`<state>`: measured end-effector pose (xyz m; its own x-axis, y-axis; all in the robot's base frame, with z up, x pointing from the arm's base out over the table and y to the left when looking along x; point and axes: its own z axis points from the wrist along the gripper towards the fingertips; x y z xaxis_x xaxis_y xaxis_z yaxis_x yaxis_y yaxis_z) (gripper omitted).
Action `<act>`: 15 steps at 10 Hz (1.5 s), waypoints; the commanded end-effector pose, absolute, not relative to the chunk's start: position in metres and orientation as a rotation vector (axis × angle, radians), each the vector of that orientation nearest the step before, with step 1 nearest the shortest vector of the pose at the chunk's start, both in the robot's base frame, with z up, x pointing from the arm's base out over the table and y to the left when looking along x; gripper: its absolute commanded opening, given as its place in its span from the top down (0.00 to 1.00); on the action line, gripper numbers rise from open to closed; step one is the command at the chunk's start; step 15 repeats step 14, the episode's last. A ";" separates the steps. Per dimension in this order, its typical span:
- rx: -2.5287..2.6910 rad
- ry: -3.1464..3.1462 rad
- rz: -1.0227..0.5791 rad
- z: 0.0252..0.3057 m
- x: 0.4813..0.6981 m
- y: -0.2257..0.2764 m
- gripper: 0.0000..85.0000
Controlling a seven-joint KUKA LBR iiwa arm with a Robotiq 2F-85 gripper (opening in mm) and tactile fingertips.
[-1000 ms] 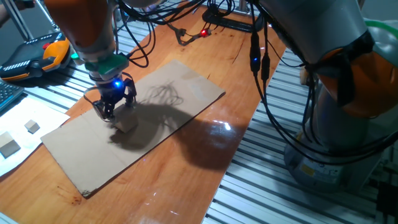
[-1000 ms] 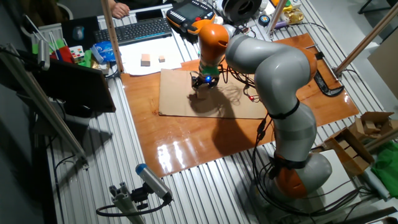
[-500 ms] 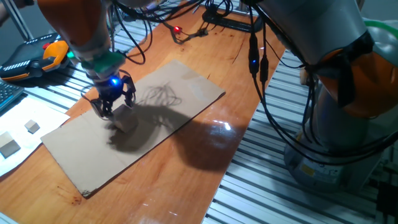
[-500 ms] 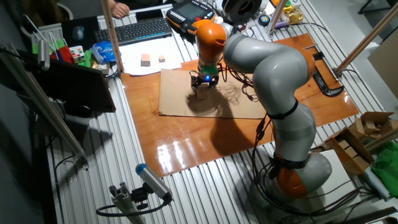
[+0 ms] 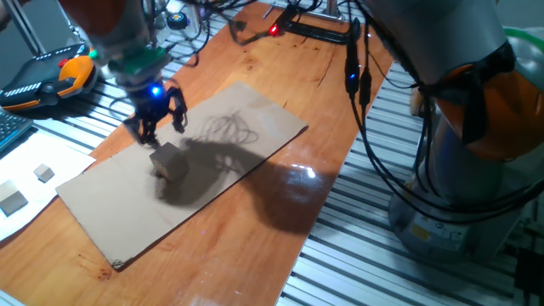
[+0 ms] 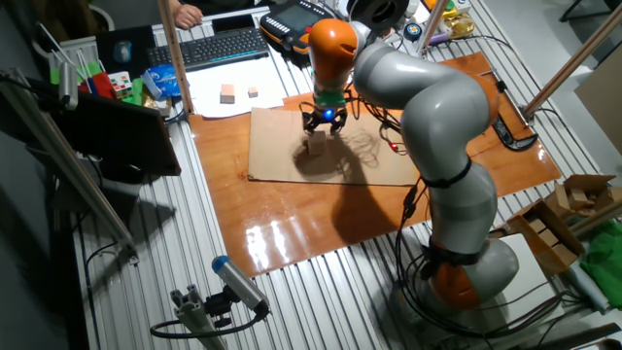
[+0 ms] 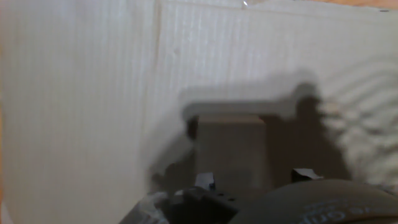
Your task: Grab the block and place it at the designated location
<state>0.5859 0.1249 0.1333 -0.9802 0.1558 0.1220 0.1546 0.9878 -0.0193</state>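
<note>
One fixed view showed a flat brown cardboard sheet (image 5: 229,144) lying on the glossy wooden table (image 5: 289,246). The black two-finger gripper (image 5: 155,127) hung just above the light-tan wooden cube (image 5: 169,161), fingers spread and holding nothing. The cube sat on the cardboard (image 6: 340,160), clear of the fingers (image 6: 324,123).

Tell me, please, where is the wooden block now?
In both fixed views the block sits on the cardboard sheet, just below the raised hand and not touching it; in the hand view it lies straight ahead, in shadow.
</note>
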 end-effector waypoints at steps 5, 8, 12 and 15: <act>0.125 -3.019 0.051 0.162 0.564 0.062 0.84; 0.286 -3.032 0.073 0.155 0.551 0.041 0.99; 0.292 -3.035 0.052 0.153 0.555 0.045 0.99; 0.283 -3.037 0.053 0.153 0.555 0.045 0.99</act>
